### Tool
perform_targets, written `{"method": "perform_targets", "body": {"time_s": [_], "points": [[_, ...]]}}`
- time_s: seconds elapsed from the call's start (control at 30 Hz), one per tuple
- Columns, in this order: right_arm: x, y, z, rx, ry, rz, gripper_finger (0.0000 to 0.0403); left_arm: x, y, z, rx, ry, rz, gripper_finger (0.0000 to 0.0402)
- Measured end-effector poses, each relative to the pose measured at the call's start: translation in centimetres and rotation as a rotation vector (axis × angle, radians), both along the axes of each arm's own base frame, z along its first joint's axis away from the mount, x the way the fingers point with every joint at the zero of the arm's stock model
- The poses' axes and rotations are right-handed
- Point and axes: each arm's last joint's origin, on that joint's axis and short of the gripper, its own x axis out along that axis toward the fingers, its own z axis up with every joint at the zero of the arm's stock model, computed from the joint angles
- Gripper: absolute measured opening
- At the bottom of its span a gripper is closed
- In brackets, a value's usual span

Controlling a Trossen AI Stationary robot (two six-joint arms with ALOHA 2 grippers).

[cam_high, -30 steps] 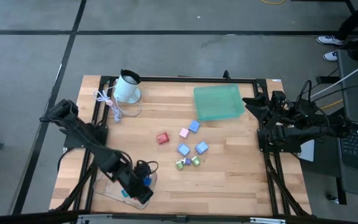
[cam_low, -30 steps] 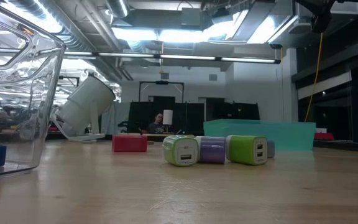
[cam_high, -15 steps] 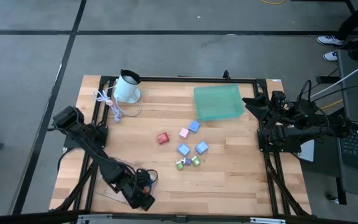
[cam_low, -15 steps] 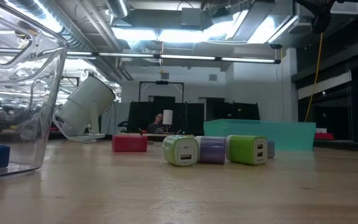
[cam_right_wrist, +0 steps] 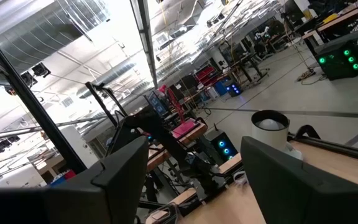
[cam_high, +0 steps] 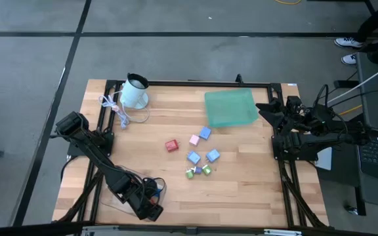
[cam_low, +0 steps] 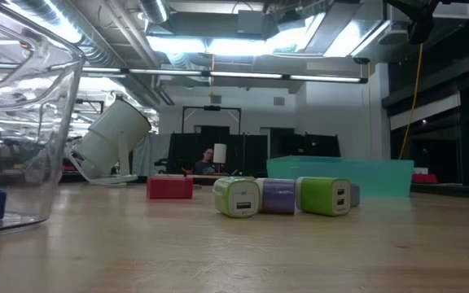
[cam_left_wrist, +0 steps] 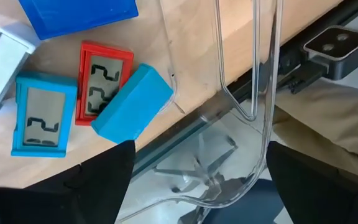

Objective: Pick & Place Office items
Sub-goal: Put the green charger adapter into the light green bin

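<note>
Several small office items lie mid-table: a red one [cam_high: 171, 145], pink [cam_high: 193, 139], blue ones [cam_high: 205, 133] and green ones [cam_high: 190, 173]. The low view shows the red [cam_low: 169, 188] and green [cam_low: 326, 196] pieces. More pieces, red [cam_left_wrist: 104, 84], light blue [cam_left_wrist: 39, 115] and blue [cam_left_wrist: 132, 102], lie inside a clear container [cam_left_wrist: 253, 93] by the near edge. My left gripper [cam_high: 148, 208] [cam_left_wrist: 199, 152] is open, pointing down at that container's corner. My right gripper [cam_high: 266, 108] [cam_right_wrist: 194, 149] waits open at the table's right edge. My left gripper comes from above with the clear container's thin wall [cam_left_wrist: 263, 124] between its spread fingers. Whether a finger touches the wall I cannot tell.
A teal tray [cam_high: 230, 108] sits at the far right of the table. A white lamp stands at the far left beside a white coiled cord [cam_high: 113, 105]. Bare wood lies between the scattered pieces and the near edge.
My left gripper has moved from above the container's inside toward the table's near edge, then has stopped over the container's corner.
</note>
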Motion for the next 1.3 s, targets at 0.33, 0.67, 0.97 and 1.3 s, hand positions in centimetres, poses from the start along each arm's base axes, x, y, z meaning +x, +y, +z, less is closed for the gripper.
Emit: {"method": "perform_targets", "body": {"time_s": [0.33, 0.67, 0.97, 1.3], "points": [[-0.1, -0.5, 0.0, 0.04, 0.003, -0.171, 0.0261, 0.9, 1.7, 0.9, 0.077, -0.092, 0.132, 0.0329], [-0.8, -1.1, 1.1, 0.106, -0.119, -0.379, 0.0261, 0.8, 7.7, 7.4, 0.369, -0.508, 0.428, 0.0313], [4.8, -0.6, 0.3, -0.003, 0.22, -0.292, 0.0261, 3.3, 14.4, 11.0, 0.641, -0.73, 0.595, 0.031], [12.9, -2.6, 2.6, -0.194, 0.563, -0.192, 0.0261, 7.2, 22.9, 12.5, 0.823, -0.829, 0.592, 0.0274]]}}
